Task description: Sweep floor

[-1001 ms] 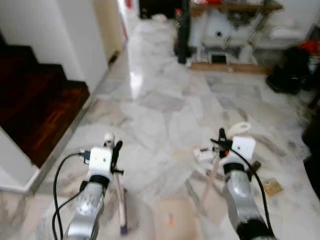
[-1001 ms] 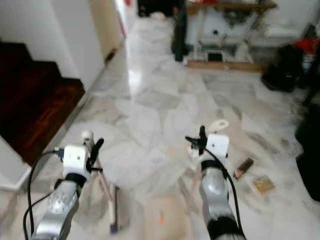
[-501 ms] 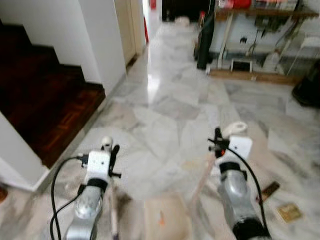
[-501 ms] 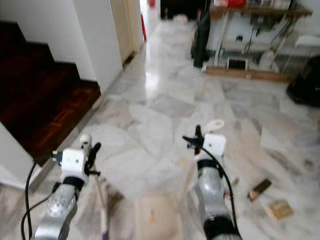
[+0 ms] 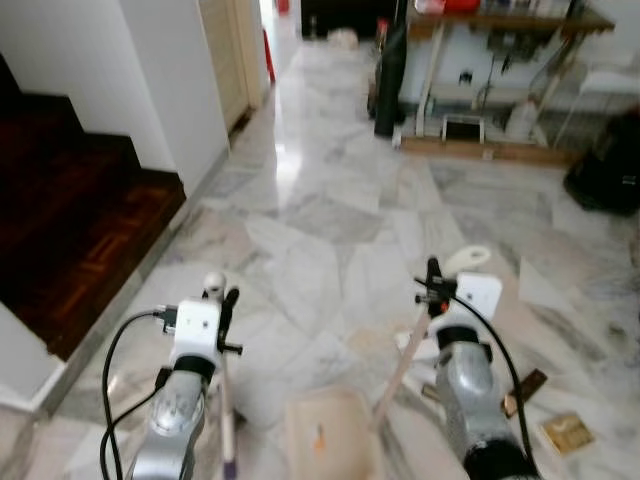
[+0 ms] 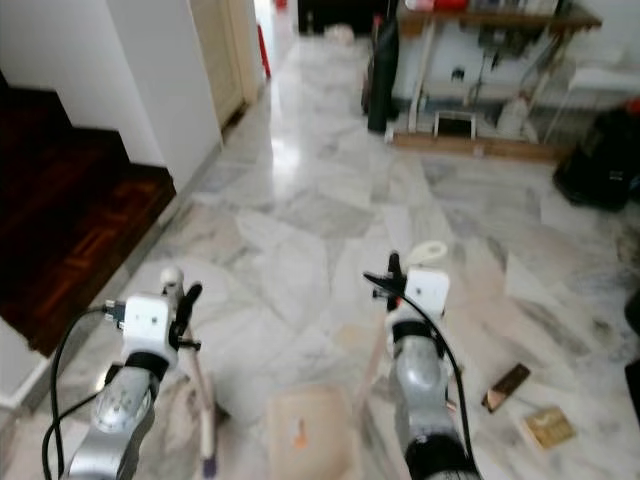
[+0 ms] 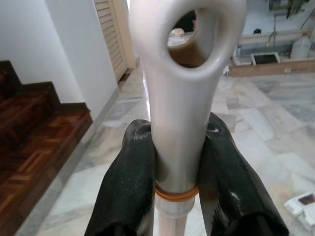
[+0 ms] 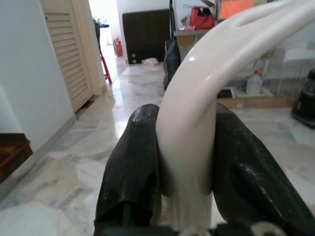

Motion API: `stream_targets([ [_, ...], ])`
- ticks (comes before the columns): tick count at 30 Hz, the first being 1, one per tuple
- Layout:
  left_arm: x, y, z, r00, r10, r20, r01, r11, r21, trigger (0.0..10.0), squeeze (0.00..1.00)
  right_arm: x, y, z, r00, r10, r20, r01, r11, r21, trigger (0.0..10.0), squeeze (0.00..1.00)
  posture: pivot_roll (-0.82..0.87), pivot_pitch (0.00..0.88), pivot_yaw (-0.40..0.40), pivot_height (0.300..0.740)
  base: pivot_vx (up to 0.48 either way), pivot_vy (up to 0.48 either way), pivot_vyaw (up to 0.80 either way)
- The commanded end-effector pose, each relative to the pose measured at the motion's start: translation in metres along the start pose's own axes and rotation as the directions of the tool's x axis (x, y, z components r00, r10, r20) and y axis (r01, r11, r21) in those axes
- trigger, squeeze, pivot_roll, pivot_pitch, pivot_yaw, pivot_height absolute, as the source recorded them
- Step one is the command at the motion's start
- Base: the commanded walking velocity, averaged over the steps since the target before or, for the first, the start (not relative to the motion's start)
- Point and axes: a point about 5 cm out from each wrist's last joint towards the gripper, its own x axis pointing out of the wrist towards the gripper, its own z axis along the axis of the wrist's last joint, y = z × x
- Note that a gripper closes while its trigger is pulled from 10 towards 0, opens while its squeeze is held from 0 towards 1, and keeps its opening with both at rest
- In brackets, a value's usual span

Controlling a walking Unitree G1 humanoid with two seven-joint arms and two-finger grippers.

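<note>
so the broom handle (image 7: 176,103) is clamped in the left gripper (image 7: 172,162), both black fingers (image 7: 129,182) pressed tight on the pale shaft just above an orange ring (image 7: 176,193), with the hanging-hole end poking up past them. from the head views the left gripper (image 5: 222,308) sits low on the robot's left and the stick runs straight down from it toward the floor, ending in a purplish bit near the bottom edge.

the right gripper (image 8: 184,162) is closed around the curved cream dustpan handle (image 8: 197,98), fingers (image 8: 133,167) hugging it on both sides. in the head view that right gripper (image 5: 436,287) is out front on the robot's right, and the long handle (image 5: 398,365) slants down from it to the beige dustpan (image 5: 325,440), which lies on the floor between the two arms, close to the robot.

the floor (image 5: 330,200) is glossy white-grey marble, a bit blurry. on the robot's right there's litter: a dark brown strip (image 5: 524,390) just beside the right arm and a tan square piece (image 5: 567,433) a little further out.

off to the left is a dark wood staircase (image 5: 70,230) and a white wall (image 5: 170,80) with a louvred door (image 7: 110,34) behind it. far ahead on the right stands a shelf unit (image 5: 490,60) with clutter, a tall dark thing (image 5: 388,65) leaning by it, and something black and bulky (image 5: 605,170) at the right edge.
</note>
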Motion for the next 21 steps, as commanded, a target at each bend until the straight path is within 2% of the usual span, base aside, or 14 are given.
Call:
stream_targets([
  [1,0.0039,0.0049,0.0099,0.999,0.005,0.053,-0.006,1.000,0.021,10.0,0.00,0.0048,0.0065,0.0082,0.999,0.007,0.036,-0.008,1.000,0.023,10.0,0.00,0.13,0.000,0.002,0.740,0.319,0.000,-0.80],
  [15,0.0056,0.0044,0.0112,0.998,-0.006,0.059,0.005,1.000,0.023,10.0,0.00,0.0055,0.0081,0.0084,0.999,0.003,0.038,-0.004,1.000,0.029,10.0,0.00,0.13,0.000,0.008,0.740,0.319,0.000,-0.80],
  [21,0.0060,0.0044,0.0117,0.998,-0.001,0.060,0.000,1.000,0.022,10.0,0.00,0.0056,0.0070,0.0110,0.998,0.001,0.057,-0.002,1.000,0.023,10.0,0.00,0.13,0.000,0.006,0.740,0.317,0.000,0.00],
])
